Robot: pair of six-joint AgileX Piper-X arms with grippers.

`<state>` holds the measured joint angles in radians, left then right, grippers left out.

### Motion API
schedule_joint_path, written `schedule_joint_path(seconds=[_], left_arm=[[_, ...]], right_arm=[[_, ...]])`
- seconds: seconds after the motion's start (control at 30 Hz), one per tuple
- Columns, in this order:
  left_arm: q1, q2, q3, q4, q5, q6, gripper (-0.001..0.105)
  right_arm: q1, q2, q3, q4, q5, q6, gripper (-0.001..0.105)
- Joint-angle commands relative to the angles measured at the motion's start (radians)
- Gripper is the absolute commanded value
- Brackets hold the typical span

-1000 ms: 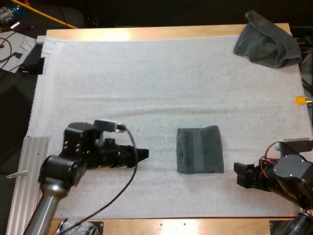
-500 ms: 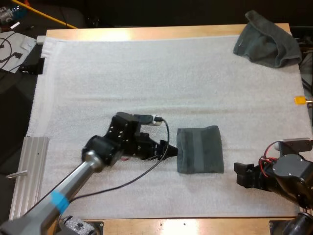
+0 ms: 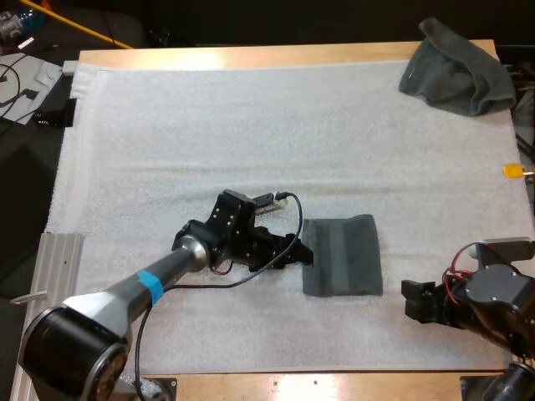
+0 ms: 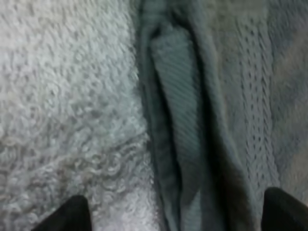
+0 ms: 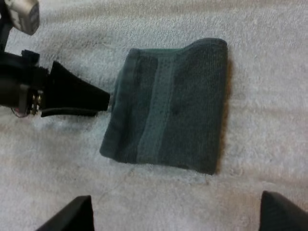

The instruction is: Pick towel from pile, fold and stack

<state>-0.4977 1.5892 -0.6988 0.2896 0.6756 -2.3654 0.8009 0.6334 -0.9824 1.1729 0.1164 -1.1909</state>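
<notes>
Dark grey-green folded towel lies flat on the white textured mat, near side, right of centre, with its layered edge turned toward my left gripper. That gripper sits low at the towel's left edge. In the left wrist view its black fingers stand apart and released, one over the mat and one over the towel. My right gripper lies near the towel's near right corner, apart from it, fingers spread and holding nothing. One crumpled towel of the same dark grey-green cloth sits at the mat's far right corner, partly on the wooden table.
</notes>
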Motion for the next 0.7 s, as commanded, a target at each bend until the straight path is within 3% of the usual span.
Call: schedule_joint_path(seconds=[0.0, 0.3, 0.57, 0.67], left_arm=[[-0.001, 0.016, -0.009, -0.010, 0.011, -0.016, 0.071], [-0.103, 0.056, -0.049, -0.047, 0.000, -0.100, 0.071], [-0.199, 0.141, -0.156, -0.033, 0.005, -0.143, 0.070], [-0.207, 0.143, -0.165, -0.023, 0.008, -0.141, 0.058]], right_arm=[[0.001, -0.002, -0.006, 0.009, 0.001, -0.001, 0.067], [0.000, -0.002, -0.009, 0.008, 0.002, -0.003, 0.067], [0.001, -0.003, -0.005, 0.020, -0.001, -0.002, 0.067], [0.001, -0.003, -0.005, 0.018, -0.001, -0.003, 0.067]])
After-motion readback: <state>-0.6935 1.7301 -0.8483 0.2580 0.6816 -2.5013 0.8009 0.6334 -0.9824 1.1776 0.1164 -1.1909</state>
